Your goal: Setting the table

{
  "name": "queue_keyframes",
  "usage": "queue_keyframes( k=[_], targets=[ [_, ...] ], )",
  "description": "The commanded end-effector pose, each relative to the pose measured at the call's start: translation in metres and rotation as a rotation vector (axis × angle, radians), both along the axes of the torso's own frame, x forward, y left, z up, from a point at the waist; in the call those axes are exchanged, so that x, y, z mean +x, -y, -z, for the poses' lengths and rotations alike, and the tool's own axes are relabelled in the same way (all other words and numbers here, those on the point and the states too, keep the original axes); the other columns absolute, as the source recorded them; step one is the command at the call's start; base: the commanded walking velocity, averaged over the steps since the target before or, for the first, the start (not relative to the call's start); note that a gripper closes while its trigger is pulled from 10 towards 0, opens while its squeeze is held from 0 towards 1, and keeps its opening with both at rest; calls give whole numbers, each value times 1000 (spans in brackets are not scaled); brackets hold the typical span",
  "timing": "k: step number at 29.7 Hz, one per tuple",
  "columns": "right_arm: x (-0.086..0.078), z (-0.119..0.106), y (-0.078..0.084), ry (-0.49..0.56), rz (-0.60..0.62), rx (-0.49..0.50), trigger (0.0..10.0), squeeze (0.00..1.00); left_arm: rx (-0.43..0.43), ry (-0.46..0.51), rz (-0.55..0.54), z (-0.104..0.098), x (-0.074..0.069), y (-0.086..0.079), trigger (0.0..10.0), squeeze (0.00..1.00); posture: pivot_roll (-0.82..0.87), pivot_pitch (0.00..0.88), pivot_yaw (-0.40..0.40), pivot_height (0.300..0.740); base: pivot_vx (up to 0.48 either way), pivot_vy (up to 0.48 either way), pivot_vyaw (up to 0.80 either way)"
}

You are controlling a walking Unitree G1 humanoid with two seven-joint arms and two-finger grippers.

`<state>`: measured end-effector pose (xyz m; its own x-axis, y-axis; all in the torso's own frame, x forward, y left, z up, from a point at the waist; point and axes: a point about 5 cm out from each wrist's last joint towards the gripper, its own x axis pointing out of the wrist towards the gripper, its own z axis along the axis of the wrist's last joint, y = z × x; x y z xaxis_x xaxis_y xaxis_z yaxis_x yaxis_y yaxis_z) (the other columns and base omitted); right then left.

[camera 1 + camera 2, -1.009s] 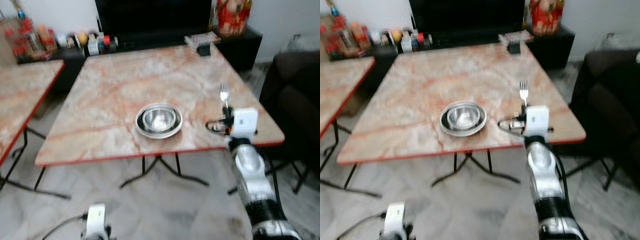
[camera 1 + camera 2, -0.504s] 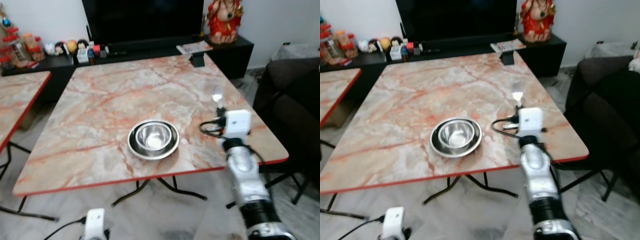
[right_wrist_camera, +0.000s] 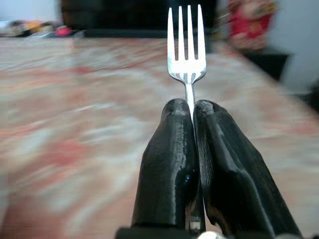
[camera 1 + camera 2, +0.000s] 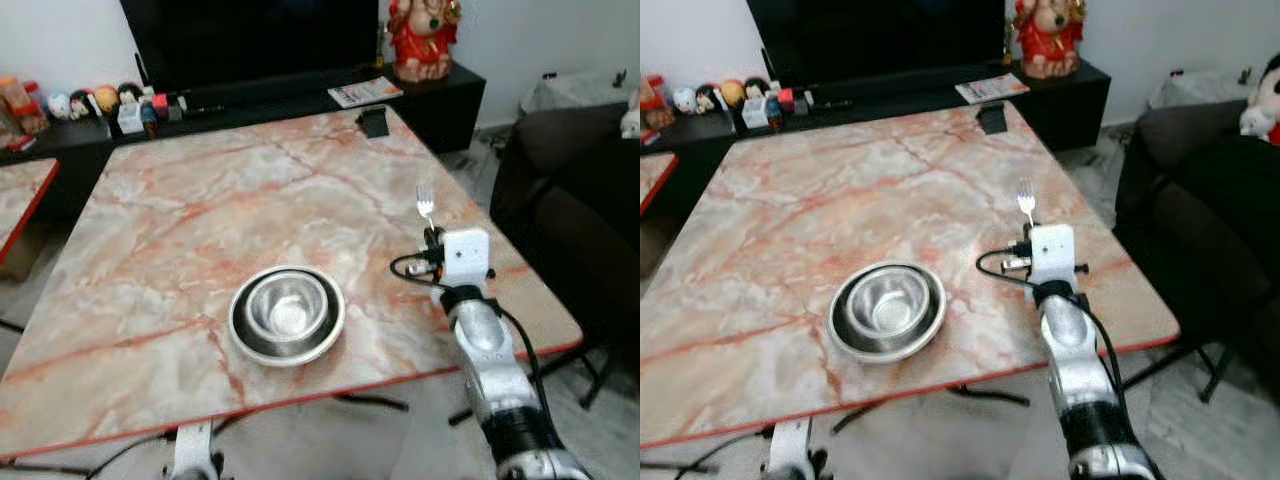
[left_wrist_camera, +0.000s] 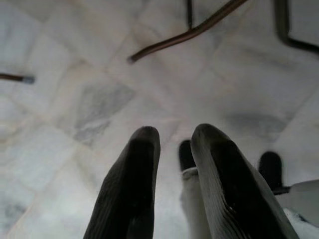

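Observation:
A steel bowl (image 4: 287, 305) sits inside a steel plate (image 4: 262, 345) near the front edge of the marble table (image 4: 200, 210). My right gripper (image 4: 431, 233) hovers over the table to the right of the bowl, shut on a silver fork (image 4: 424, 203) whose tines point away from me. In the right wrist view the fork (image 3: 187, 45) stands up between the two closed black fingers (image 3: 169, 164). My left gripper (image 5: 172, 144) hangs low over the tiled floor with its fingers nearly together and nothing held.
A small black object (image 4: 373, 122) stands at the table's far edge. Behind it runs a black TV stand (image 4: 300, 95) with small items and a red statue (image 4: 418, 40). A dark sofa (image 4: 590, 200) is on the right, and a second table's corner (image 4: 20, 200) on the left.
The camera has come closer to the table and shifted, so the bowl now lies lower and more left. The right gripper still holds the fork over the table's right side.

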<state>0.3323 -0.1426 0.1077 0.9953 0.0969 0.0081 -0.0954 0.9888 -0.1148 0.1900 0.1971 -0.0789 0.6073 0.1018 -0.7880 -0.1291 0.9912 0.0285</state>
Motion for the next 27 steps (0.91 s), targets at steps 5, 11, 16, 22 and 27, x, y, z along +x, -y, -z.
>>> queue_keyframes(
  k=[5,11,16,22,27],
  targets=[
    [-4,5,-5,-62,20,9,10000,0,5,-17,-5,2,-4,-2,10000,0,-230,0,82,740,0,0,0],
    [-5,15,-6,-178,82,29,10000,0,2,-18,-6,2,-5,-2,10000,0,-230,0,80,740,0,0,0],
    [-5,20,-5,-240,98,17,10000,0,3,-22,-9,3,-5,-2,10000,0,-230,0,80,740,0,0,0],
    [-4,25,0,-286,123,4,10000,0,-2,-24,-3,3,-5,-1,10000,0,-224,0,77,740,0,0,0],
    [-4,28,2,-308,124,5,10000,0,-2,-25,0,3,-5,-1,10000,0,-224,0,77,740,0,0,0]
  ],
)
